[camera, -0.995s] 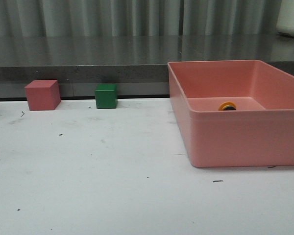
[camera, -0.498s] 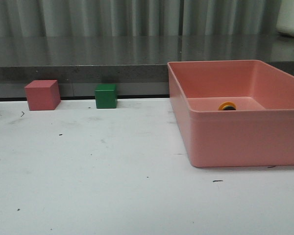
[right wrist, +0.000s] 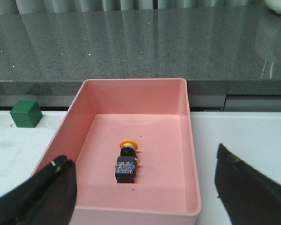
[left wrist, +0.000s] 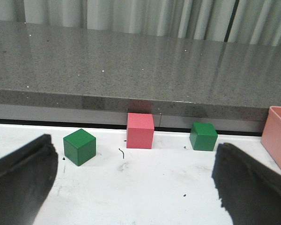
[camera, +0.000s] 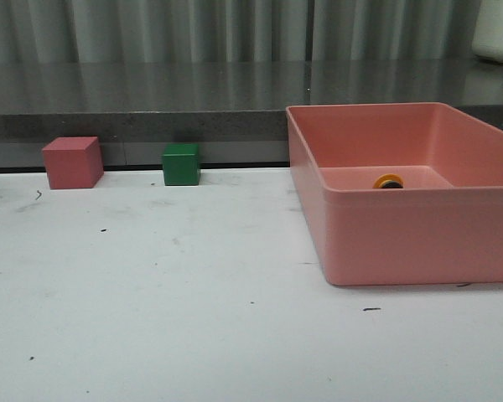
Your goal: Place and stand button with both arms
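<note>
Button (right wrist: 126, 161): lay on its side on the floor of the pink tray (right wrist: 192, 159), near the middle, yellow cap turned toward the tray's far wall, black base toward the near wall; only the cap peeked over the near wall in the front view (camera: 389, 181).
Risk, grasp: likely slip or roll if pinched across the round cap rather than the boxy base; small thing, wide fingers.
Risk, tray: possible knock against the tray's high walls on the way down, shoving the tray along the bench (camera: 193, 301).
Risk, standing: likely topple if set down cap-heavy or let go off-square.
Right hand (right wrist: 145, 197): hovered above the tray's near wall, pointed mostly forward, tipped a little down, fingers spread wide apart, clamped on nothing, well clear of the button.
Left hand (left wrist: 131, 187): hung well above the bench left of the tray, fingers spread wide apart, nothing between them; faced the red cube (left wrist: 140, 130) and two green cubes (left wrist: 79, 146) (left wrist: 203, 136) lined up along the back, left of the tray.
Progress: judged at the very start, button not yet touched.
</note>
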Controlling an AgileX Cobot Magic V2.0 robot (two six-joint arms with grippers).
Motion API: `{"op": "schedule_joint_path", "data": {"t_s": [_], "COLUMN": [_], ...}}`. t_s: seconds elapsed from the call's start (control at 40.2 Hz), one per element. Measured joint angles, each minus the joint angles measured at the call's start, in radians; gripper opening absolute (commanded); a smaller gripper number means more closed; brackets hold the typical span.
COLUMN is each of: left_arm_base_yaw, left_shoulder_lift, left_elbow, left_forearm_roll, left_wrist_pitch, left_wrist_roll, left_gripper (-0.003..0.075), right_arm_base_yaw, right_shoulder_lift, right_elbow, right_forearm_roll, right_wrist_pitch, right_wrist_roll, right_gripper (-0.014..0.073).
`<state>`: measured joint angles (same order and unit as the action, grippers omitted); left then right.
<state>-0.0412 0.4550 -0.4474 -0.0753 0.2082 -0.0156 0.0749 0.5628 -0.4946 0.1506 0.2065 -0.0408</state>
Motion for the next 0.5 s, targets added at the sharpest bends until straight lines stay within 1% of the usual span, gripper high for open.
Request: {"op": "schedule_joint_path", "data": {"t_s": [0.149,0.299,0.398,0.498], "left_arm_base_yaw": [0.0,0.0,0.0,0.0], "left_shoulder_lift": [0.0,0.0,0.0,0.0], "left_elbow": [0.0,0.0,0.0,0.0], "left_forearm_roll": [0.0,0.0,0.0,0.0], "left_wrist_pitch": [0.0,0.0,0.0,0.0], "left_wrist_roll": [0.0,0.0,0.0,0.0], "left_gripper": [0.0616,0.0596,0.0596,0.0596], "right_arm_base_yaw": [0.0,0.002,0.03,0.069], "right_shoulder_lift": [0.137,0.393,0.587,0.738], "right_elbow": [-0.046,-0.19,-0.315,-0.428], "right_forearm_roll": [0.0,0.002,0.002,0.002], "right_wrist_pitch": [-0.042,-0.053,-0.014,0.049], "right_wrist_roll": [0.0,0.0,0.0,0.0], "right_gripper": [0.0652,0.0652,0.0652,0.0652]}}
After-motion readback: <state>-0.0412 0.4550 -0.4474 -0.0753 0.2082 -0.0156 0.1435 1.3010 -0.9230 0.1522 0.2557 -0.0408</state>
